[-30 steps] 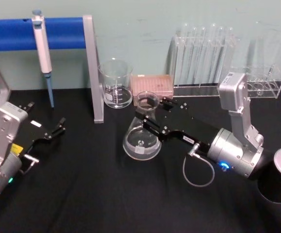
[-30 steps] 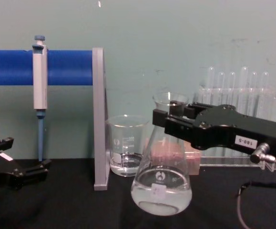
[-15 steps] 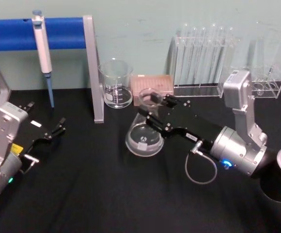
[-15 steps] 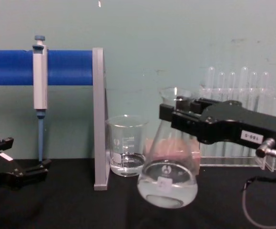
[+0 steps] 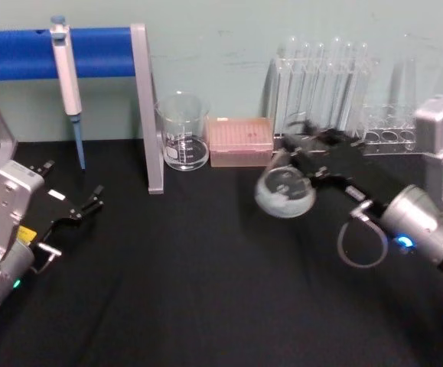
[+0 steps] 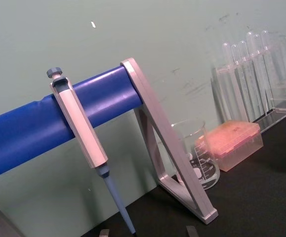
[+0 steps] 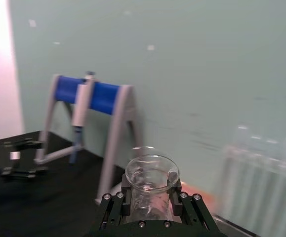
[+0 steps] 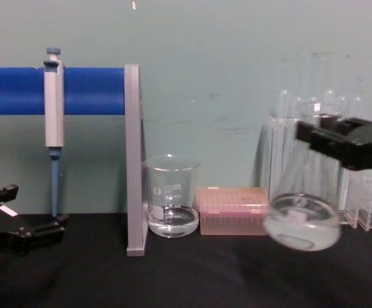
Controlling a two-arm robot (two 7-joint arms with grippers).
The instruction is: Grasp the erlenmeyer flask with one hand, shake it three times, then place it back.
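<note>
**Flask tilted in the right tool's grip**

The right tool (image 8: 311, 135) has its 2 jaws closed against the neck of the erlenmeyer flask (image 8: 301, 221). The flask hangs tilted below the tool's tip and a little to its left. Its wide base is off the black counter (image 8: 173, 276), and there is a little clear liquid inside. From the right wrist, the rim stands just past the jaws. The test tube rack (image 5: 317, 84) stands behind the tool. Farther to its left are the pink tip box (image 8: 232, 210) and the glass beaker (image 8: 171, 196). The left tool (image 8: 39, 205) lies low, well apart, its jaws spread and holding nothing. It is near the pipette (image 8: 54, 102) hung on the blue bar (image 8: 12, 91).
</note>
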